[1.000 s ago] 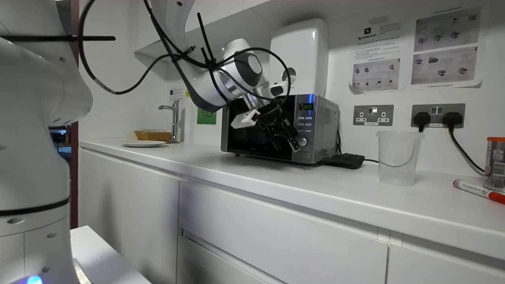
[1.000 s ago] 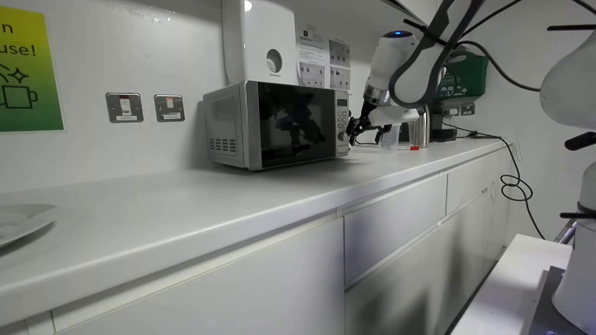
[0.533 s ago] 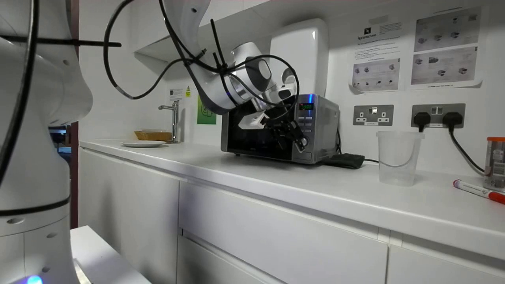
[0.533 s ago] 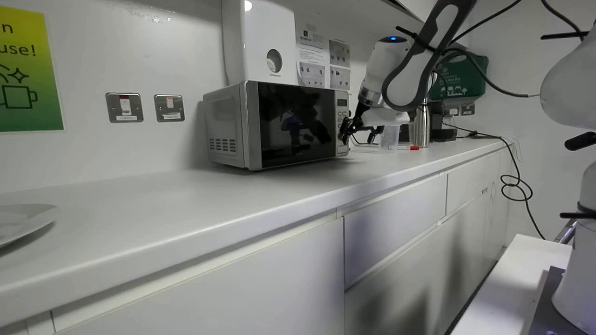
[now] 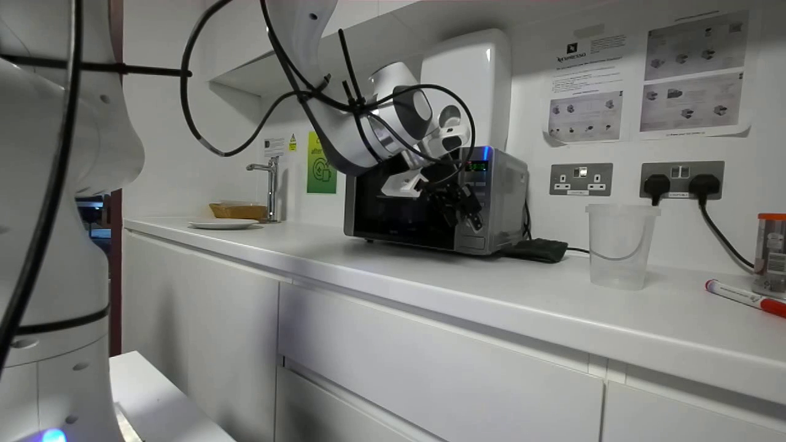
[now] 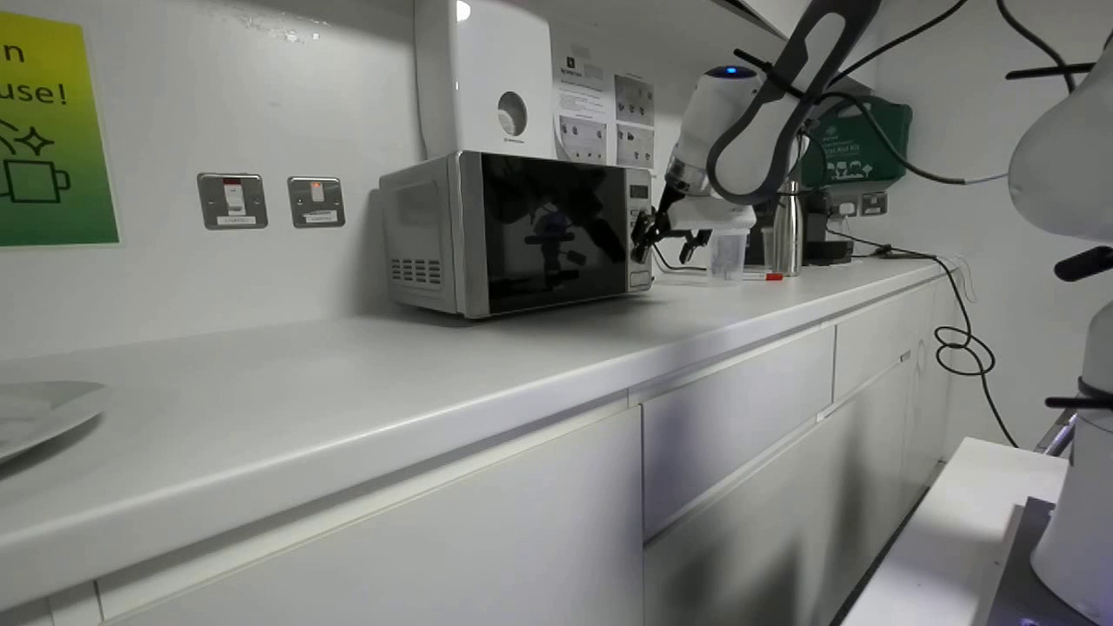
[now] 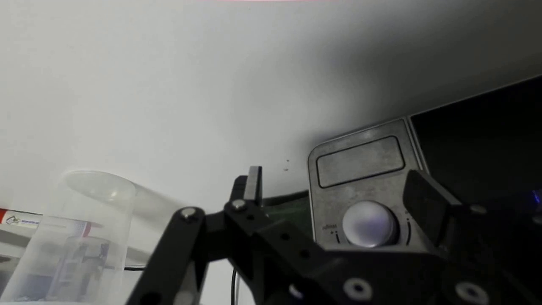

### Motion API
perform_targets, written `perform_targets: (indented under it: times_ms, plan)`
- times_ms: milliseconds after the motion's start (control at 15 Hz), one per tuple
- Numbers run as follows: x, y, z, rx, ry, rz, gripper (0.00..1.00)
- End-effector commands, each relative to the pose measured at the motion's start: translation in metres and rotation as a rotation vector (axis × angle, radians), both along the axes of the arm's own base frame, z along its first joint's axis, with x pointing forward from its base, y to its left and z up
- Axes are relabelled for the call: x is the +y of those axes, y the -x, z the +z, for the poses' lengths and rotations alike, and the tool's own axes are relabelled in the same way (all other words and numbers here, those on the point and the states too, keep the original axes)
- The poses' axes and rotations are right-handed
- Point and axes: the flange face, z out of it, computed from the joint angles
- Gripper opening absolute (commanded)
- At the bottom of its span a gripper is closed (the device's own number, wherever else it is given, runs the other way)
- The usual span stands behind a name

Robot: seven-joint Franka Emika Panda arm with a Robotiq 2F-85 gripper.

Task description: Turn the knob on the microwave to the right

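The silver-grey microwave with its dark glass door stands on the counter and also shows in an exterior view. In the wrist view, which looks upside down, its round silver knob shows on the control panel. My gripper is open, with one finger on each side of the knob in that view, and nothing is held. I see no finger contact with the knob. In both exterior views the gripper is close to the front of the panel and hides the knob.
A clear plastic tub and a red-and-white marker lie right of the microwave. A dark pouch-like item sits against its side. A white wall box hangs above. A plate lies near the tap. Loose cables run along the arm.
My open gripper has moved closer to the microwave's control panel, rightward in one exterior picture and leftward in another. It now covers the knob there. The microwave has not moved.
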Motion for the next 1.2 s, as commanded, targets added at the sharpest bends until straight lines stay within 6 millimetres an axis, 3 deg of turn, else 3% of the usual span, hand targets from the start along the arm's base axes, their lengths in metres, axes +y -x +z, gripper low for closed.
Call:
perform_targets:
  times_ms: [0, 67, 267, 467, 533, 600, 800, 867, 1133]
  plan:
    - [-0.007, -0.01, 0.002, -0.037, -0.019, -0.009, 0.59]
    - [-0.008, -0.011, 0.002, -0.038, -0.018, -0.009, 0.58]
    - [-0.009, -0.014, 0.003, -0.041, -0.02, -0.008, 0.83]
    - [-0.008, -0.019, 0.004, -0.046, -0.028, -0.007, 0.94]
    - [-0.008, -0.021, 0.004, -0.048, -0.032, -0.007, 0.94]
    - [-0.008, -0.022, 0.004, -0.051, -0.035, -0.008, 0.88]
    - [-0.007, -0.028, 0.003, -0.058, -0.06, -0.017, 0.81]
    - [-0.007, -0.03, 0.003, -0.061, -0.071, -0.022, 0.86]
    - [-0.008, -0.033, 0.0, -0.069, -0.115, -0.054, 0.89]
